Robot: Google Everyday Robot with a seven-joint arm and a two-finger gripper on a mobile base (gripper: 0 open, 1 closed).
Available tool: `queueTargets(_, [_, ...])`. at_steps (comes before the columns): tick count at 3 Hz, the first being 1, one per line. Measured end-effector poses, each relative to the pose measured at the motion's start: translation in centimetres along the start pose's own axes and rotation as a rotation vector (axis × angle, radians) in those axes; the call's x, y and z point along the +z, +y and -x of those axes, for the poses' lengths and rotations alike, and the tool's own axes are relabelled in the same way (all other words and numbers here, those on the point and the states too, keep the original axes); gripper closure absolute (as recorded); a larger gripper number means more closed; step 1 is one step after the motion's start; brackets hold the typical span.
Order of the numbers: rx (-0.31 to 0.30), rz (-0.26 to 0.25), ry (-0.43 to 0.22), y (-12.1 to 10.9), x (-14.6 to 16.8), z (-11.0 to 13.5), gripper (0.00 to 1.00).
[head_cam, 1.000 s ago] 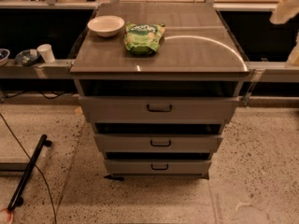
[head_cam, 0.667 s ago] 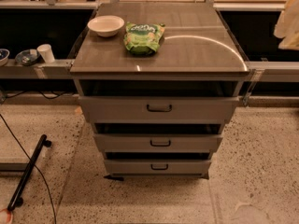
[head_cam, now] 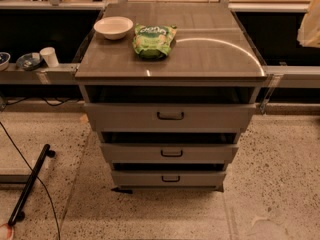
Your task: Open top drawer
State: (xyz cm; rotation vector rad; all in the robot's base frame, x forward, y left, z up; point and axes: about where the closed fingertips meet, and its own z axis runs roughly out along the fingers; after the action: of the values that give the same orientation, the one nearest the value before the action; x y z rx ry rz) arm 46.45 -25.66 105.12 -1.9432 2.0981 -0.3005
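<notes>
The top drawer (head_cam: pixel 170 117) is the widest grey front of the cabinet, just under the cabinet top, with a small black bar handle (head_cam: pixel 170 116) at its centre. A dark gap shows above its front. Two narrower grey drawer fronts (head_cam: pixel 171 153) (head_cam: pixel 170 178) sit below it. My gripper (head_cam: pixel 310 23) shows only as a pale shape at the right edge, above and to the right of the cabinet, well away from the handle and touching nothing I can see.
On the cabinet top (head_cam: pixel 210 54) lie a white bowl (head_cam: pixel 113 27) and a green snack bag (head_cam: pixel 153 40). A shelf at left holds a white cup (head_cam: pixel 49 56) and small dishes. A black bar (head_cam: pixel 30 184) and cable lie on the speckled floor at left.
The pale gripper shape at the right edge has shifted further toward the edge. The drawers, bowl and bag have not moved.
</notes>
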Motion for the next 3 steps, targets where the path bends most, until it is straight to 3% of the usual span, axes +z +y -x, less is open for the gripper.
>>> queueTargets(1, [0.041,0.005,-0.084,0.1,0.9,-0.2,1.00])
queueTargets(2, [0.186,-0.082,-0.190,-2.2,2.4,-6.3,1.00])
queueTargets(3, [0.320,-0.119,-0.360,-3.4,4.0,-11.4,1.00])
